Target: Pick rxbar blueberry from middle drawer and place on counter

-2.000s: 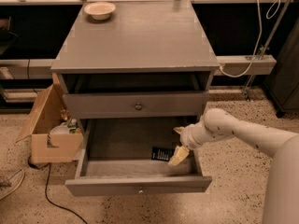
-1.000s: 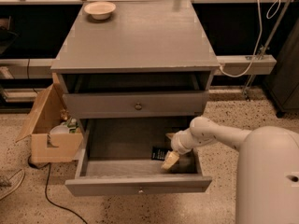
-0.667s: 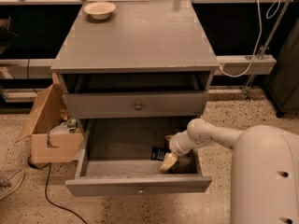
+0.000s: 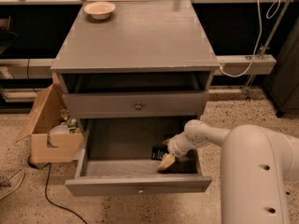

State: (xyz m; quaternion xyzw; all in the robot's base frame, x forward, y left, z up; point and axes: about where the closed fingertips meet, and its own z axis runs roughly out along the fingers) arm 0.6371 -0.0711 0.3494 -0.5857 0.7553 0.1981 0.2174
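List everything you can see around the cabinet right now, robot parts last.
counter: one, matte grey, top of the cabinet.
bowl: one, pale cream, back left corner of the counter.
upper drawer: one, grey with a brassy knob, closed, under the counter.
middle drawer: one, grey, pulled open at the bottom.
rxbar blueberry: one, dark with white print, flat on the drawer floor, right of centre.
cardboard box: one, tan, open, on the floor left of the cabinet, small items inside.
white cable: one, hanging at the right rear.
black cord: one, on the floor at left.
arm: one, white, reaching in from the right.
pincer: one, tan-tipped, inside the middle drawer beside the bar.
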